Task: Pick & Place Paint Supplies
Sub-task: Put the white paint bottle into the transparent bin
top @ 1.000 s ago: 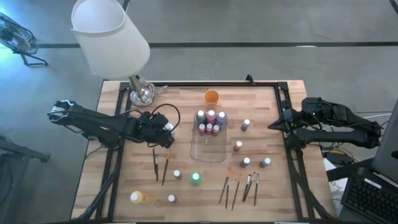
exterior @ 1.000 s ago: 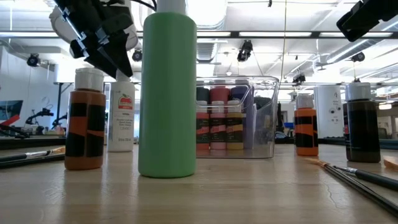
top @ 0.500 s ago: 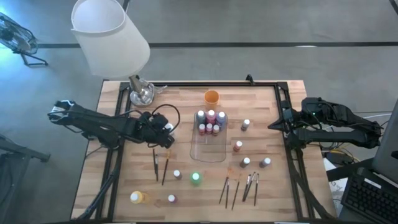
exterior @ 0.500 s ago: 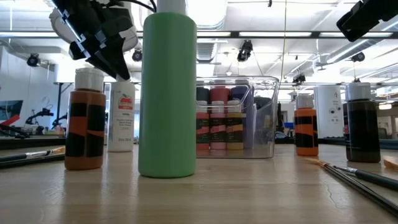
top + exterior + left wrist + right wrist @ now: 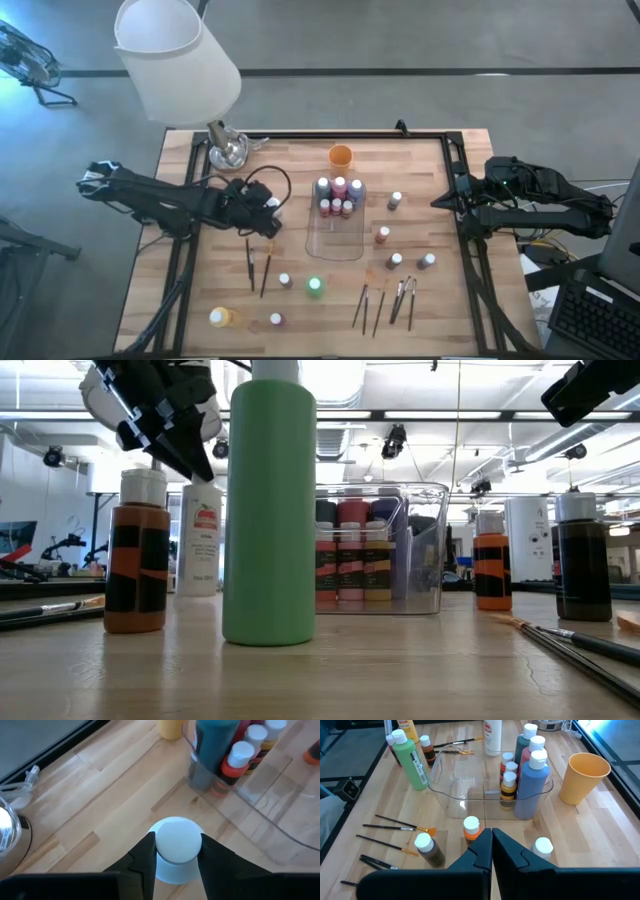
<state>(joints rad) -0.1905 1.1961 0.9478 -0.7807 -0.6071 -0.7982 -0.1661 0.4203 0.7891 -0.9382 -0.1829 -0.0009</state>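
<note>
where the left claw (image 5: 176, 851) is positioned left of the clear tray (image 5: 336, 243), a white paint bottle (image 5: 178, 840) is clamped at its cap between the two fingers; whether its base rests on the desk (image 5: 300, 165) cannot be told. several bottles (image 5: 335, 195) are stored upright in the tray's far end. a green bottle (image 5: 315, 287) and loose paintbrushes (image 5: 380, 303) are set on the desk nearer the front edge. the right claw (image 5: 491, 841) is held clenched and empty at the desk's right edge.

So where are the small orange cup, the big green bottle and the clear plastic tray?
small orange cup (image 5: 583, 777): right wrist view, outer wall.
big green bottle (image 5: 268, 520): low view, body's middle.
clear plastic tray (image 5: 336, 243): high view, bare floor.
</note>
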